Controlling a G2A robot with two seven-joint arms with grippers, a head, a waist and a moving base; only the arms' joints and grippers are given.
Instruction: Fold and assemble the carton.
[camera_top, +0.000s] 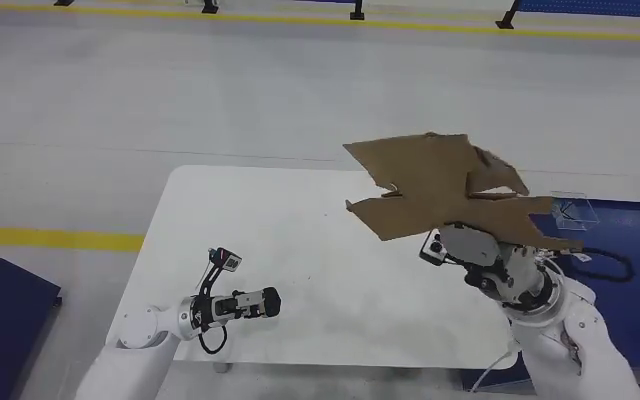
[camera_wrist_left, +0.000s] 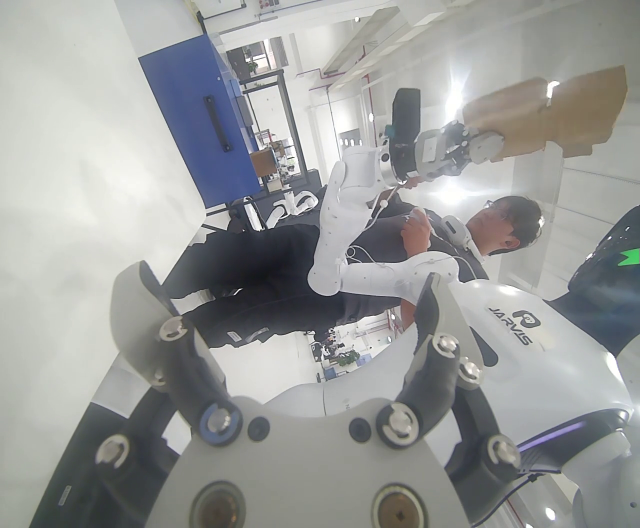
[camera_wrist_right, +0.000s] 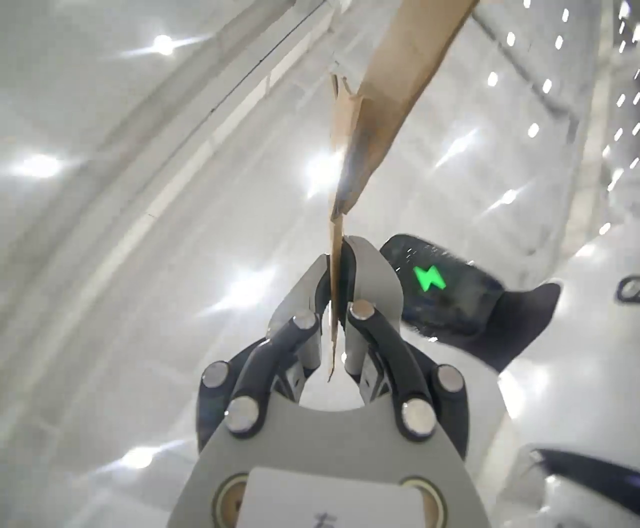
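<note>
The right gripper (camera_wrist_right: 337, 260) is pinched narrow on the thin edge of the flat brown corrugated cardboard carton (camera_wrist_right: 385, 100), the sheet running straight through between its two grey fingers. From that grip the carton rises and spreads out in the air above the far right part of the white rectangular table (camera_top: 280, 230), touching the tabletop nowhere. Its notched panels and flaps lie mostly in one plane, with one flap on the side away from the table's middle bent upward. The left gripper (camera_wrist_left: 282, 285) is spread wide with nothing between its fingers. It hangs low over the near left part of the table, well apart from the carton. By my reading the job is barely begun: the blank has been picked up, but no wall stands, no corner is formed and no flap is tucked. All the folding along the creases and the locking of the flaps appears to be left, and that likely needs the free gripper to help.
</note>
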